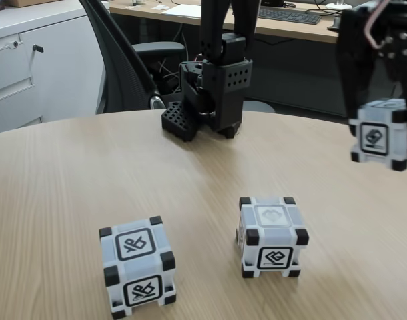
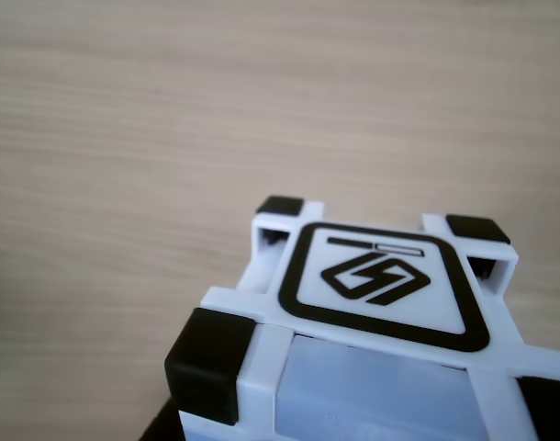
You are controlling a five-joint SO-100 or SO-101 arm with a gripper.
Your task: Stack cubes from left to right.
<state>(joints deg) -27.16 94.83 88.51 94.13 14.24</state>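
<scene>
The tabletop [image 1: 70,173] looks like pale matt wood-grain laminate. The cubes [image 1: 138,267] are smooth white-grey plastic with slightly glossy black corner blocks. The pincer [image 1: 380,87] is matt black plastic.

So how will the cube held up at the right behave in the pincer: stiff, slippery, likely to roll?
The held cube looks like rigid plastic, so it probably won't deform in the pincer. Its smooth faces may be somewhat slippery. The flat sides and blocky black corners suggest it will sit still rather than roll once set down.
</scene>
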